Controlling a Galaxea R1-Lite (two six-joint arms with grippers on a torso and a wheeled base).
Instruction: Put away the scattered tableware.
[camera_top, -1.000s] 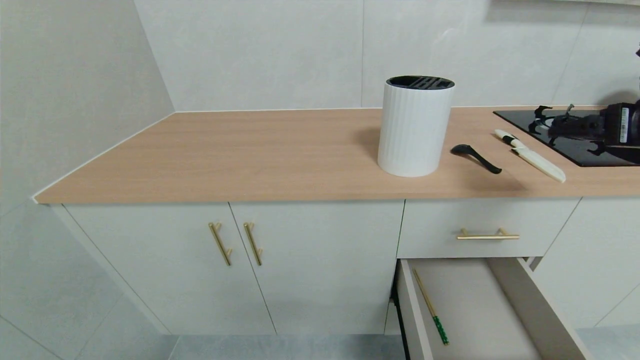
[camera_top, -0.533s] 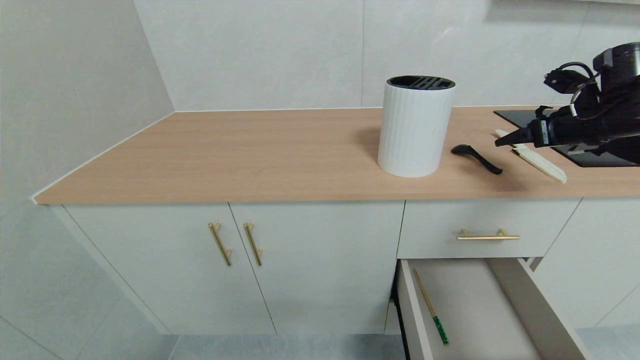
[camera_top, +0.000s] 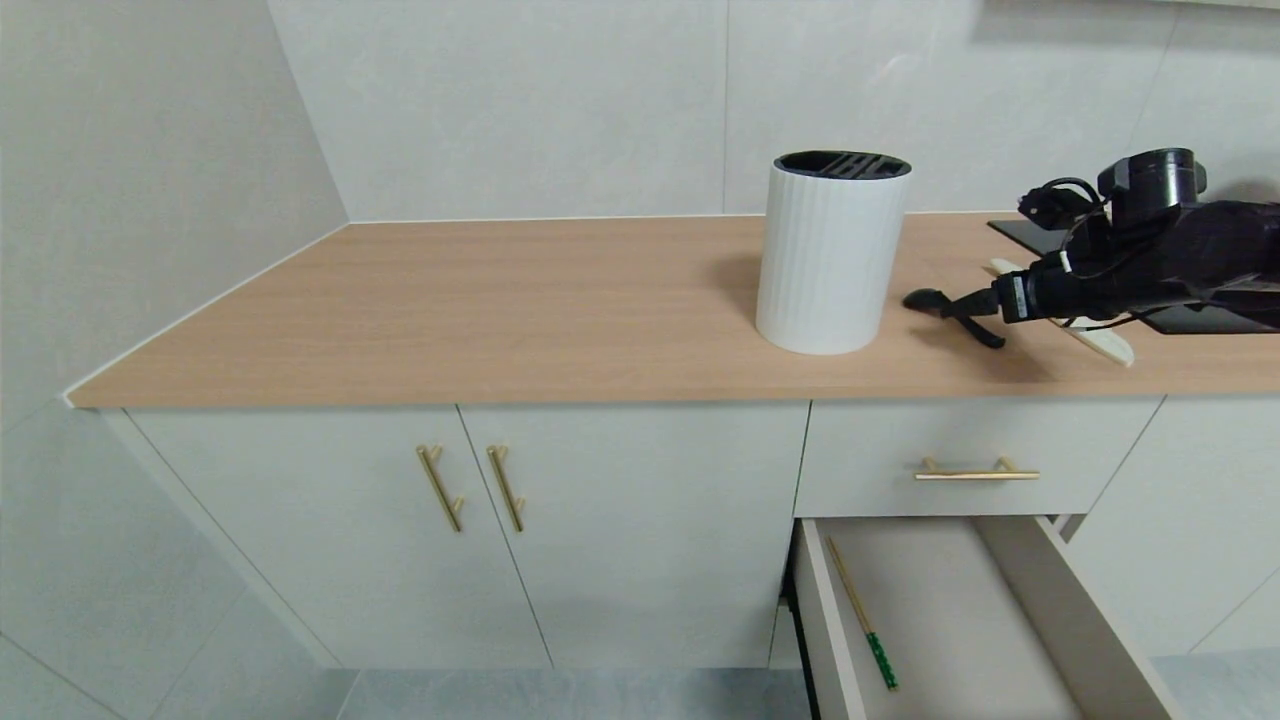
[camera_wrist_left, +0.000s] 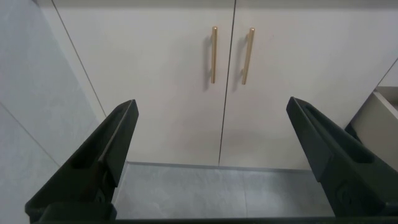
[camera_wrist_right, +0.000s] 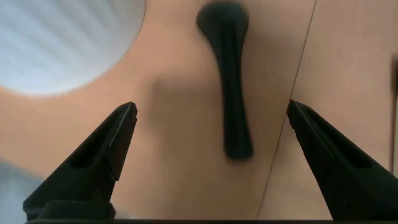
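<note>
Change: in 1 s the R arm swung in from the hob side, passed over the knife (camera_top: 1100, 343), and now ends above the spoon (camera_top: 922, 298).
R gripper (camera_top: 962, 305): low over the counter (camera_top: 500, 310), pointing toward the holder (camera_top: 830, 255).
R fingers: spread wide, holding nothing. In the wrist view the spoon (camera_wrist_right: 231, 93) handle lies btwn them. Can't tell how far above it they are.
Spoon: flat on counter just beside the holder, same spot as 1 s ago.
Knife: on counter near the spoon, partly behind the arm, not shifted.
L gripper (camera_wrist_left: 211, 107): down in front of the cabinet doors (camera_wrist_left: 186, 93), fingers wide apart, empty.
Drawer (camera_top: 1060, 600): open below the counter, chopsticks (camera_top: 862, 615) lying inside.
Meaning: approach looks done and the spoon is prob. the pick target. Next would be to drop and close on the handle. It's thin and lies flat, so a shallow grip could slip.
Left to do: 2 pcs still on counter, spoon and knife.
</note>
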